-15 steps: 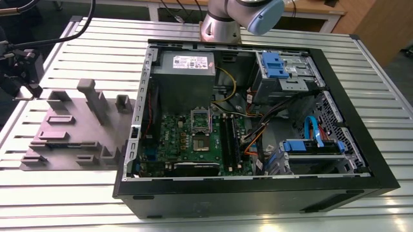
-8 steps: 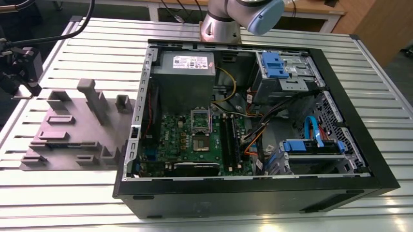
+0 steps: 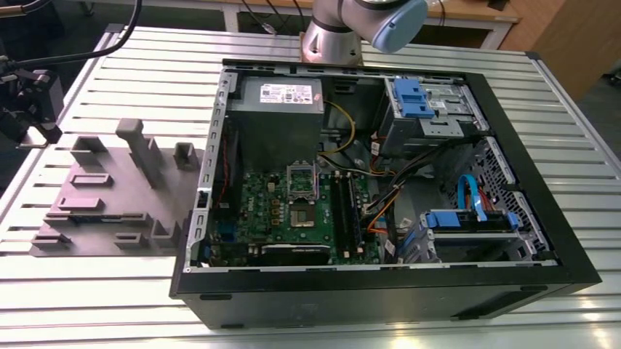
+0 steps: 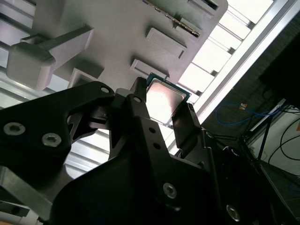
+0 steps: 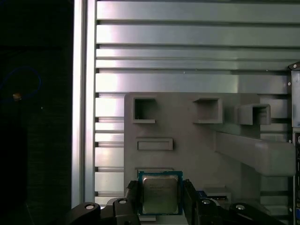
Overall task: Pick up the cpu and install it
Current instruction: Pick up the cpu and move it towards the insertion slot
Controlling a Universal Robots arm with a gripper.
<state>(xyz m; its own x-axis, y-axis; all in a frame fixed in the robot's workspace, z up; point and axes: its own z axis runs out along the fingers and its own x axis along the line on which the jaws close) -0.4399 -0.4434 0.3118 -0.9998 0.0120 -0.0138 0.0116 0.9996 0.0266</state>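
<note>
The jaws of the gripper (image 5: 160, 187) clasp the cpu (image 5: 160, 193) by two sides, one edge hidden.

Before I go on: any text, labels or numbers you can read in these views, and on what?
White label on the grey power supply box: print too small to read.
Top of the cpu, held in the tool: faint markings, unreadable.
No other text seen.
</note>
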